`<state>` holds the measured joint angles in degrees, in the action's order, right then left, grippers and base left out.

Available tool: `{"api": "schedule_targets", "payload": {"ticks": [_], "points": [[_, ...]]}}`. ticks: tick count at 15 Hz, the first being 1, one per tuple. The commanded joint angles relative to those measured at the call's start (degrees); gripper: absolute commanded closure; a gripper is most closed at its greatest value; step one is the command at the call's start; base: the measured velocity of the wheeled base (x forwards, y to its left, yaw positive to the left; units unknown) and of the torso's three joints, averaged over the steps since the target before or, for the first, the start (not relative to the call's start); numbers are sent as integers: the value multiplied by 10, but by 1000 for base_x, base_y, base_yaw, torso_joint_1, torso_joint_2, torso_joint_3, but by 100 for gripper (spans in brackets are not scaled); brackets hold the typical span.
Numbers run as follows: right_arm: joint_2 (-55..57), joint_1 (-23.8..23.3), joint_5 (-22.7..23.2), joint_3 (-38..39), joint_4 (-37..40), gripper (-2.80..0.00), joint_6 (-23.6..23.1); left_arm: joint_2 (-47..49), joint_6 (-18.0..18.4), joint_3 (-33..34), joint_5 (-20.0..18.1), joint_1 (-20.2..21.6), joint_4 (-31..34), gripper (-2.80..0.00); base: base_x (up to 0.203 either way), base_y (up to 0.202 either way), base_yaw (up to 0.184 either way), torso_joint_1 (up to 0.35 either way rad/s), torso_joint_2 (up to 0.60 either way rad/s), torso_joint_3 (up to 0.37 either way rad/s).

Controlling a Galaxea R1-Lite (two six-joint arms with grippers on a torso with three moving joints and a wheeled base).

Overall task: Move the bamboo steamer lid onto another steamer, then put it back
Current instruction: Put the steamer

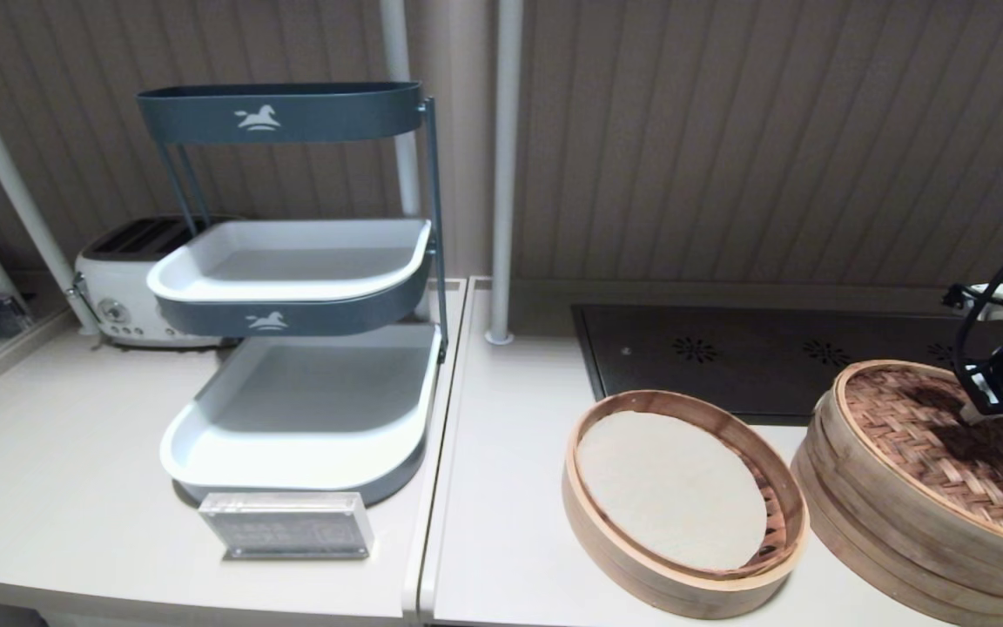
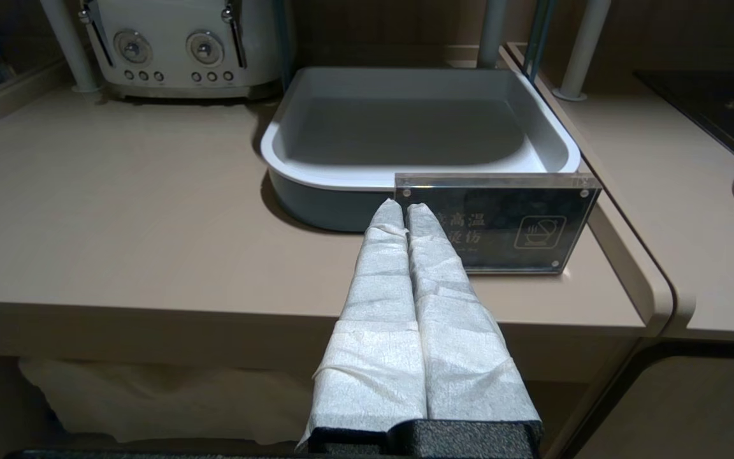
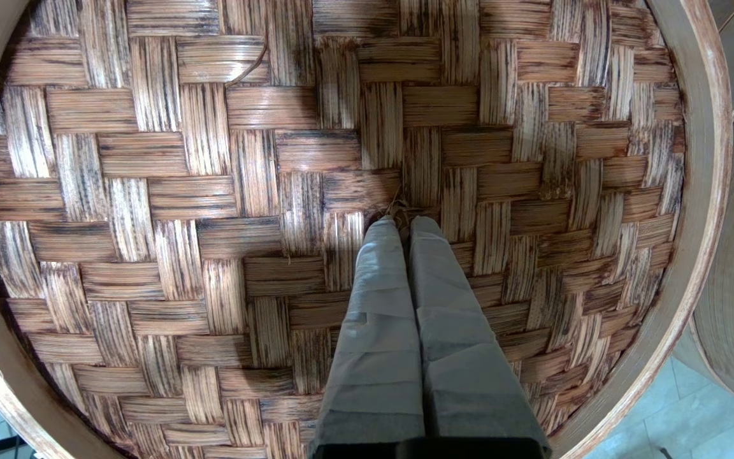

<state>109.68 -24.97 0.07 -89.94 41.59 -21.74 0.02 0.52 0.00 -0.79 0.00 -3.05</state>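
Note:
The bamboo steamer lid (image 1: 928,444), with its reddish-brown herringbone weave and pale hoop rim, lies on top of another steamer (image 1: 867,544) at the right edge of the counter. That steamer's own lid is hidden under it. My right gripper (image 1: 973,413) stands over the lid's middle. In the right wrist view the right gripper (image 3: 403,220) is just opening at the small central knot, and the lid (image 3: 214,191) fills the view. The lid rests there, not held by the gripper. My left gripper (image 2: 403,206) is shut and empty, parked low before the counter's front edge.
An uncovered steamer basket (image 1: 615,544) with a pale round liner (image 1: 671,488) sits left of the stack. A dark cooktop (image 1: 754,357) lies behind both. Further left stand a tiered tray rack (image 1: 301,409), a small acrylic sign (image 1: 288,524) and a toaster (image 1: 118,296).

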Motion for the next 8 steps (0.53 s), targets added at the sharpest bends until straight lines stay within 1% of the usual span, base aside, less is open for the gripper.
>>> {"api": "schedule_targets", "payload": {"ticks": [1, 2, 8], "points": [[1, 0, 0, 3, 2, 0, -2, -1, 0, 16, 0, 0, 0, 0, 0, 0, 0, 0, 0, 0], [2, 0, 0, 3, 2, -280, -2, -1, 0, 16, 0, 0, 0, 0, 0, 0, 0, 0, 0, 0], [-8, -2, 1, -5, 3, -280, -1, -1, 0, 16, 0, 0, 0, 0, 0, 0, 0, 0, 0, 0]]}}
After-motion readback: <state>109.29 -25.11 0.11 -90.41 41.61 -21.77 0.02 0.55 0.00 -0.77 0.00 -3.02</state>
